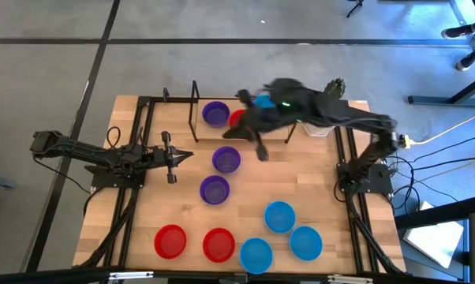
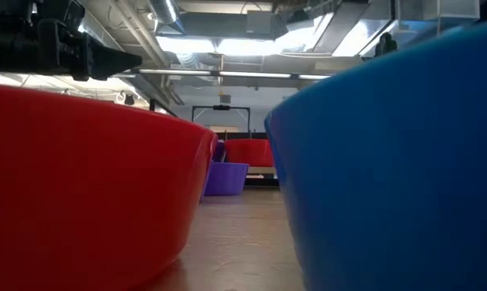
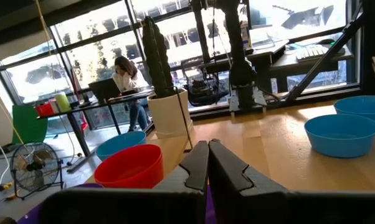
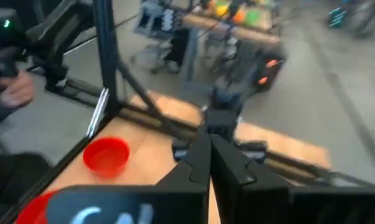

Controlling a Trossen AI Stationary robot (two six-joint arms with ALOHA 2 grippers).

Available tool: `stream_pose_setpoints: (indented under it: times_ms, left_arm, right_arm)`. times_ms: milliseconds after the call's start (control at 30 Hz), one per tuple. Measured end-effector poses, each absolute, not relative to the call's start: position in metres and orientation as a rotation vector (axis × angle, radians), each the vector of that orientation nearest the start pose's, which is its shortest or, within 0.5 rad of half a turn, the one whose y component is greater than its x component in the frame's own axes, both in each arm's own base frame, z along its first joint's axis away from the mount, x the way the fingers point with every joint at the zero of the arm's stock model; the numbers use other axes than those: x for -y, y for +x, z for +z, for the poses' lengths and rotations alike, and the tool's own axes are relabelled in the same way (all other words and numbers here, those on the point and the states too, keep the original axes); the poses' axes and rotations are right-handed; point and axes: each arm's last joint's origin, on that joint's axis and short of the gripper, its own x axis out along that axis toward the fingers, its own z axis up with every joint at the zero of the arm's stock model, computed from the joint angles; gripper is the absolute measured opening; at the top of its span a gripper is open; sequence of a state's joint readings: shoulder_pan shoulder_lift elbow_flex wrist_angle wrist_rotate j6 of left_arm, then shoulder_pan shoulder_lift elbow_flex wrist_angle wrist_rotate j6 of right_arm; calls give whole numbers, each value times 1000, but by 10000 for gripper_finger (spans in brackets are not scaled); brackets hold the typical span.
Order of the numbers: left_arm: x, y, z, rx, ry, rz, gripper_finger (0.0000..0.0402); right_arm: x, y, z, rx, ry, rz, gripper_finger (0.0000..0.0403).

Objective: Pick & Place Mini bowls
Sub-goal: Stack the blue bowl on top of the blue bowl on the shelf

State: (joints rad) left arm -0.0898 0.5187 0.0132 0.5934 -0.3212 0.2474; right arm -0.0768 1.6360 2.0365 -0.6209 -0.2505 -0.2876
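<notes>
The mini bowls lie spread over the wooden table: purple bowls (image 1: 226,159) in the middle, red bowls (image 1: 171,241) and light blue bowls (image 1: 279,216) along the near edge. A red bowl (image 1: 237,118) and a blue bowl (image 1: 263,100) at the far edge are partly hidden under my right arm. My right gripper (image 1: 259,148) (image 4: 209,155) is blurred, raised over the far middle of the table, shut with nothing in it. My left gripper (image 1: 182,156) (image 3: 207,165) is shut and bare at the left, level above the table.
A black metal frame (image 1: 194,110) stands at the far middle of the table. A white pot with a green cactus (image 3: 169,112) stands at the far right corner. A person's hand (image 4: 13,90) shows beyond the table. Bare wood lies between the purple bowls and the right arm's base (image 1: 364,173).
</notes>
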Motion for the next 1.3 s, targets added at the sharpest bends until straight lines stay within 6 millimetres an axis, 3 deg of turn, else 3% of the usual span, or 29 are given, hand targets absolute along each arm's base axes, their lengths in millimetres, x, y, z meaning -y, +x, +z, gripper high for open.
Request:
stream_pose_setpoints:
  times_ms: [100,233,333,433,633,767,933,1033,1300]
  left_arm:
    - [2,129,177,57,227,240,8]
    - [2,129,177,59,214,240,6]
    - [2,129,177,59,213,240,4]
    - [2,129,177,68,210,241,4]
    - [2,129,178,70,209,241,8]
    - [2,129,178,75,208,241,4]
    - [2,129,178,75,207,241,6]
    - [2,129,178,75,208,242,8]
    - [2,129,178,77,188,240,3]
  right_arm:
    - [1,296,520,-146,-284,132,5]
    - [-19,240,542,-110,-292,177,5]
    - [-32,210,532,-139,-290,156,4]
    - [-38,190,500,-174,-296,111,3]
    - [-39,155,407,-53,-256,176,3]
    - [-37,143,336,60,-240,202,6]
    - [-34,132,272,196,-215,184,7]
    - [-32,125,251,280,-242,166,7]
    - [-29,118,240,338,-237,126,7]
